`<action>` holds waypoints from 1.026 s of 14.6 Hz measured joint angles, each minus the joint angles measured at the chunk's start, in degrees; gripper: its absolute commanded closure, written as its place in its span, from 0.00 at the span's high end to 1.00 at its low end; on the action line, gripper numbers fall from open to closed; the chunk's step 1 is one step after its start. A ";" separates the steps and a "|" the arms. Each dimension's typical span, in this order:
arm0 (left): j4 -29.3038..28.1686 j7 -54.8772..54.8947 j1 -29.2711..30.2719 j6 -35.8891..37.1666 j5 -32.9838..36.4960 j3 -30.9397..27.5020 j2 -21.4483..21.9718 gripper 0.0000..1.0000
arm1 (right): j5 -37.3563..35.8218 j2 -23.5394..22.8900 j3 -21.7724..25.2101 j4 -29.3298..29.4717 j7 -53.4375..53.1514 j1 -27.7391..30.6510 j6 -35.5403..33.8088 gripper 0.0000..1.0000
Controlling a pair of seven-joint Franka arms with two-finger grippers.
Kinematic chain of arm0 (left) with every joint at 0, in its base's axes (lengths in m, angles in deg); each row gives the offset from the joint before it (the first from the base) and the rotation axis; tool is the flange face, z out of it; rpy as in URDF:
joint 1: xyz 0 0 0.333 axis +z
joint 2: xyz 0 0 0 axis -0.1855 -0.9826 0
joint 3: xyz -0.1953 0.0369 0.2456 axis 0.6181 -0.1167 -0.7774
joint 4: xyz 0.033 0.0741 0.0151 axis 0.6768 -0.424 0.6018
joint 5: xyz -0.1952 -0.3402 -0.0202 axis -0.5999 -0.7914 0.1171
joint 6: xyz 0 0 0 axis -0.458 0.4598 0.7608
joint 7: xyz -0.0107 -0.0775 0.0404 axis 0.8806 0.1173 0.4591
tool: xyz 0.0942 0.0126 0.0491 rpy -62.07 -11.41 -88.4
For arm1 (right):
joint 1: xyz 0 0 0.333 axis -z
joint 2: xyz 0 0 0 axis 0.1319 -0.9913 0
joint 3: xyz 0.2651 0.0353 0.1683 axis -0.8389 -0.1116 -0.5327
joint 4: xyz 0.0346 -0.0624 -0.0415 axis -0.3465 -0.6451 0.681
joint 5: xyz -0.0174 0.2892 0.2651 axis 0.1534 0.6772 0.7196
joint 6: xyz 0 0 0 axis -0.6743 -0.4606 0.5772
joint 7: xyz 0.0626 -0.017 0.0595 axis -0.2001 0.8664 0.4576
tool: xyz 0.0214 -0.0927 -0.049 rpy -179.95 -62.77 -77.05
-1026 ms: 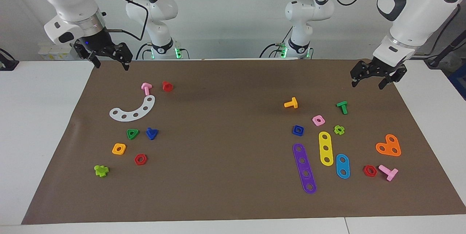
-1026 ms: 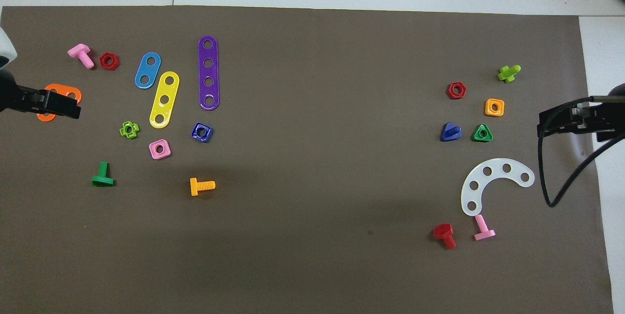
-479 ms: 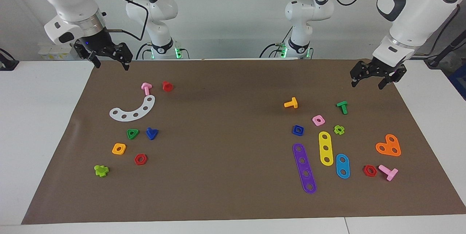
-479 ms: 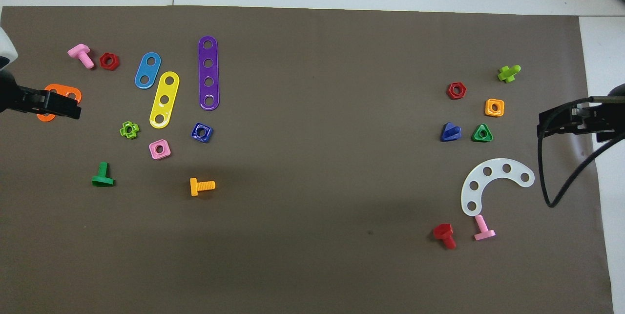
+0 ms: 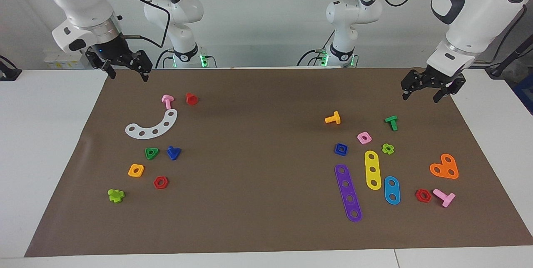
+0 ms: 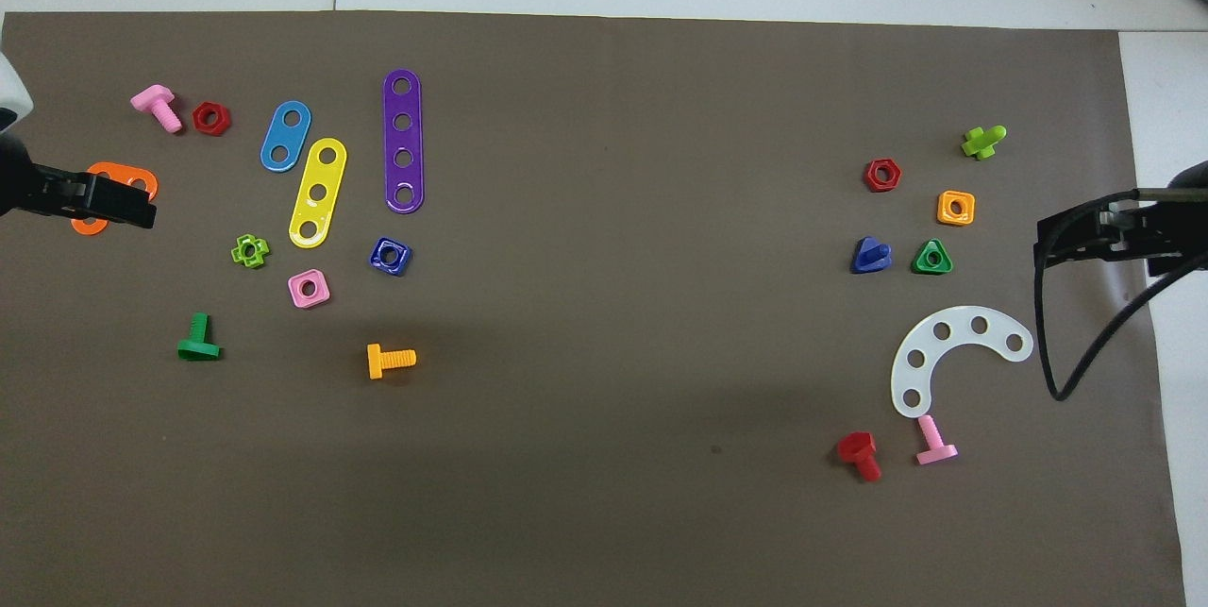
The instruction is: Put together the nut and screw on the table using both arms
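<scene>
The dark-blue square nut (image 5: 340,149) lies on the brown mat (image 5: 258,168) toward the left arm's end, beside a pink square nut (image 5: 364,137); it also shows in the overhead view (image 6: 390,255). The dark-blue triangular-headed screw (image 5: 173,152) lies toward the right arm's end, beside a green triangular nut (image 5: 151,153); the overhead view shows it too (image 6: 870,255). My right gripper (image 5: 128,75) hangs open and empty over the mat's corner at its own end. My left gripper (image 5: 419,97) hangs open and empty over the mat's corner at its end. Both also show in the overhead view, left (image 6: 142,208) and right (image 6: 1048,248).
Near the screw lie a white curved strip (image 5: 154,126), an orange-yellow square nut (image 5: 136,170), a red hex nut (image 5: 160,182), pink and red bolts. Near the nut lie purple (image 5: 348,193), yellow and blue strips, an orange bolt (image 5: 333,118), a green bolt and an orange heart plate (image 5: 444,167).
Both grippers have stayed practically where they were. No part on the mat has moved.
</scene>
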 measured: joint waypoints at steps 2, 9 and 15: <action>-0.06 0.00 -0.01 0.00 0.00 0.01 0.00 1.00 | 0.00 0.10 0.00 -0.33 0.00 0.00 0.41 1.00; -0.07 0.00 -0.01 -0.06 0.00 0.02 0.03 1.00 | 0.36 1.93 -0.06 -13.51 0.90 -0.61 20.00 1.00; -0.09 0.00 -0.01 -0.07 0.00 0.01 0.04 1.00 | 3.42 -6.33 -0.15 -20.99 11.71 -1.29 36.39 1.00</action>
